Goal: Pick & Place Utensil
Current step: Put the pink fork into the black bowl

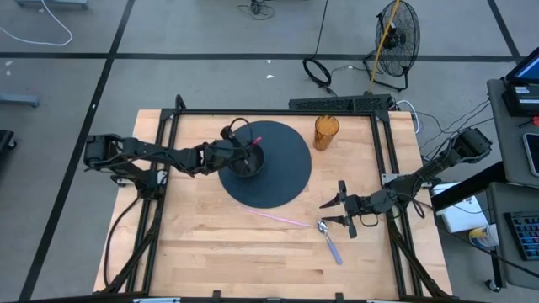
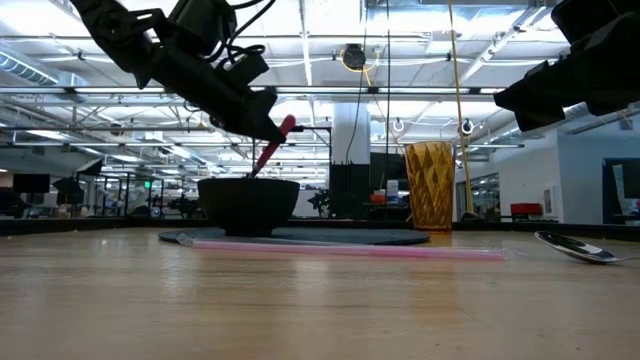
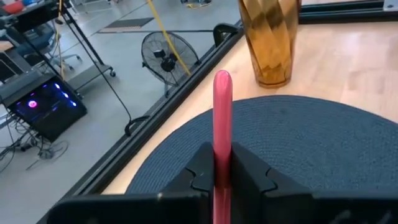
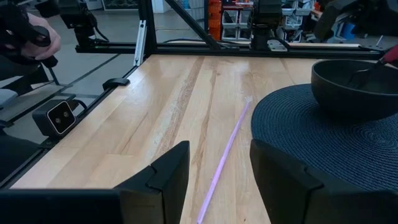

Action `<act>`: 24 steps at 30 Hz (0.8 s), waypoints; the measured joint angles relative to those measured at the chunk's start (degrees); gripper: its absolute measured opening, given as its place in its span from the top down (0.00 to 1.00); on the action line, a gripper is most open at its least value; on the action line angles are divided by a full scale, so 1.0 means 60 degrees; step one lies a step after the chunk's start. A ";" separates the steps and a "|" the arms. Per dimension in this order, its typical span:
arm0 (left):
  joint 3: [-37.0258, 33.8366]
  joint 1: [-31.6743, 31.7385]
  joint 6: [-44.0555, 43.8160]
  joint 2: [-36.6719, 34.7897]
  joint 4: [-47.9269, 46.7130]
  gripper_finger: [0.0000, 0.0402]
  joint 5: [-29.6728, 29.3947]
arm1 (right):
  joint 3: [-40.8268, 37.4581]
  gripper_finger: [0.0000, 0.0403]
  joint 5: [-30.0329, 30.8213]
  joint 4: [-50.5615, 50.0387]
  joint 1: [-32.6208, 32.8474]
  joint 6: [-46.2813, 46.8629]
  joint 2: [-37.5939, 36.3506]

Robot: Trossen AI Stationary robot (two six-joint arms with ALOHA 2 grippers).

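Note:
My left gripper [image 1: 250, 150] hovers over the black bowl [image 1: 244, 162], shut on a red-pink utensil [image 2: 276, 138]. The bowl stands on a round dark mat [image 1: 286, 181]. An amber cup [image 1: 327, 132] stands upright at the mat's far right edge. A thin pink straw [image 1: 278, 217] and a metal spoon [image 1: 329, 241] lie flat on the wood near the mat. My right gripper [image 1: 330, 212] waits open just right of the straw's end and just beyond the spoon, touching nothing; in the right wrist view the straw [image 4: 227, 155] lies ahead of its fingers. My left gripper pinches the utensil's red-pink handle [image 3: 222, 134] between its two fingers, slanting down from the table's left. The handle's rounded free end [image 3: 222, 81] sticks out past the fingertips. The utensil slopes down into the bowl [image 2: 248, 205]; the bowl's wall hides its lower end.
A black frame rail [image 1: 278, 111] borders the table. Bare wood [image 1: 219, 252] stretches along the near side and left of the straw. A floor fan [image 1: 396, 34] stands beyond the far edge. A person's hand [image 4: 31, 37] shows beyond the table in the right wrist view.

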 joint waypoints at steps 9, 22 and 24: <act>0.0000 -0.0042 -0.0147 0.0000 -0.0620 0.88 -0.0004 | 0.0000 0.59 -0.0013 0.0000 0.0000 0.0036 0.0000; 0.0000 -0.0044 -0.0217 0.0000 -0.0743 0.86 0.0160 | 0.0000 0.59 -0.0021 0.0000 0.0000 0.0106 0.0000; 0.0000 -0.0042 -0.0226 0.0000 -0.0788 0.85 0.0173 | 0.0000 0.59 -0.0019 0.0000 0.0000 0.0106 0.0000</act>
